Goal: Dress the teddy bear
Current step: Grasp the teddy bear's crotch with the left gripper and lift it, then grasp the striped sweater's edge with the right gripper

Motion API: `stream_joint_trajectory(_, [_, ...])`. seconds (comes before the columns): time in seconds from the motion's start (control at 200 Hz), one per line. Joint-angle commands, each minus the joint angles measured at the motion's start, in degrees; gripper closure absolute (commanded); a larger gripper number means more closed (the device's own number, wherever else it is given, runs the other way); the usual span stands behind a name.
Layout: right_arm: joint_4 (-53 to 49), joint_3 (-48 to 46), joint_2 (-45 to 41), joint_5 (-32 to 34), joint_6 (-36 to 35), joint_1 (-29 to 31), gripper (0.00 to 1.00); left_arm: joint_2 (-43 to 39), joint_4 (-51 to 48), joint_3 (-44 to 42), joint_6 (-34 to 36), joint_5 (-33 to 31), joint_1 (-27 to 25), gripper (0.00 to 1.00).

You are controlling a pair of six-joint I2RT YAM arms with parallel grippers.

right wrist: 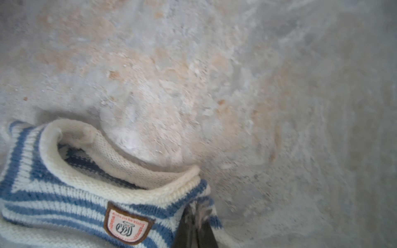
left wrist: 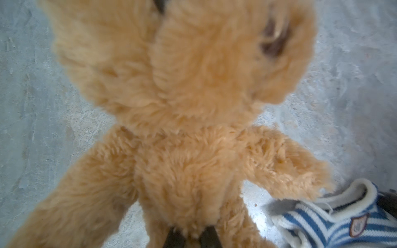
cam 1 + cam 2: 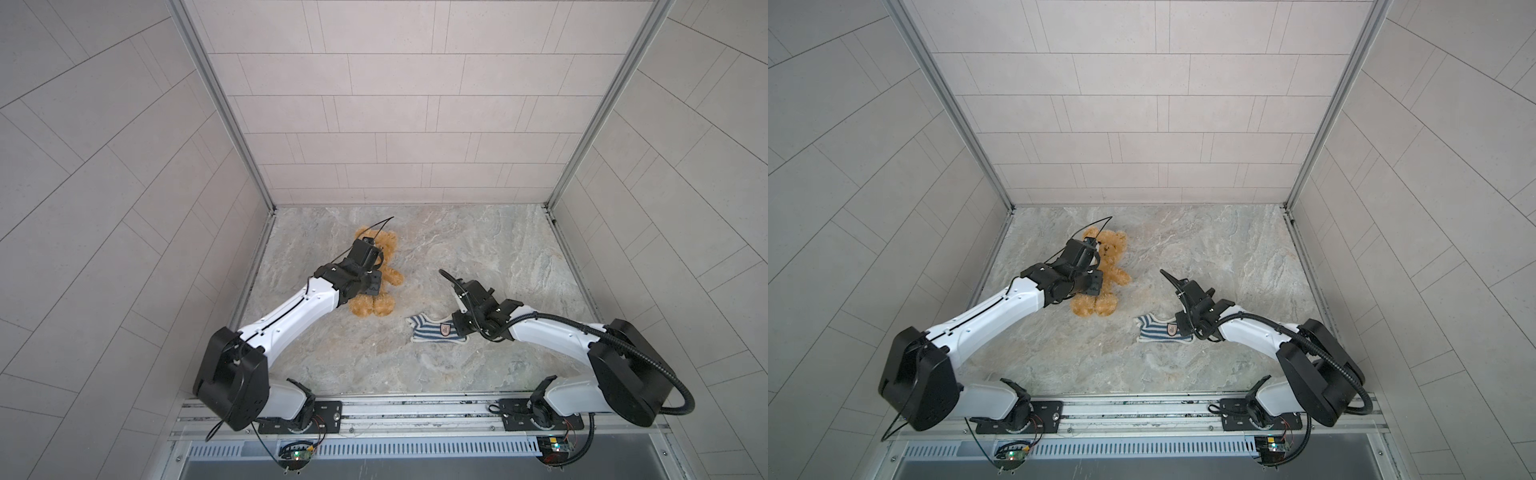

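The teddy bear (image 3: 389, 252) (image 3: 1113, 249) lies on its back at the back left of the marble table, head toward the back wall. My left gripper (image 3: 372, 287) (image 3: 1094, 286) comes down over its body. In the left wrist view the bear (image 2: 182, 107) fills the picture and the left gripper (image 2: 191, 232) is shut on the fur of its lower belly. The blue-and-white striped shirt (image 3: 434, 331) (image 3: 1160, 331) (image 2: 343, 223) lies flat to the bear's right. My right gripper (image 3: 457, 328) (image 3: 1183, 328) (image 1: 196, 212) is shut on the shirt (image 1: 75, 193) at its edge, next to the badge.
Tiled walls close the marble table (image 3: 478, 257) (image 3: 1225, 257) on the left, back and right. A metal rail (image 3: 415, 409) carrying both arm bases runs along the front edge. Bare marble lies between the bear and the shirt and behind them.
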Motion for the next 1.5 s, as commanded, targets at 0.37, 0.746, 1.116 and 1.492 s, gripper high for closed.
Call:
stream_joint_trajectory(0.37, [-13.4,1.4,-15.2,9.1,3.7,2.1,0.45,-21.0,2.5,-12.8,-3.7,7.7,-2.2,1.00])
stream_joint_trajectory(0.746, [-19.9,12.4,-8.2,6.8,-4.4,16.6,0.41,-27.7,1.3,-17.2,-6.3,17.8,2.4,1.00])
stream_joint_trajectory(1.116, [-20.4,17.4,6.0,2.3,-10.7,17.7,0.48,-29.7,4.4,-20.4,-9.4,21.1,8.8,1.00])
stream_joint_trajectory(1.492, [-18.5,16.1,11.1,2.5,-11.6,17.1,0.60,-31.0,4.9,-21.1,-10.3,21.0,12.6,0.99])
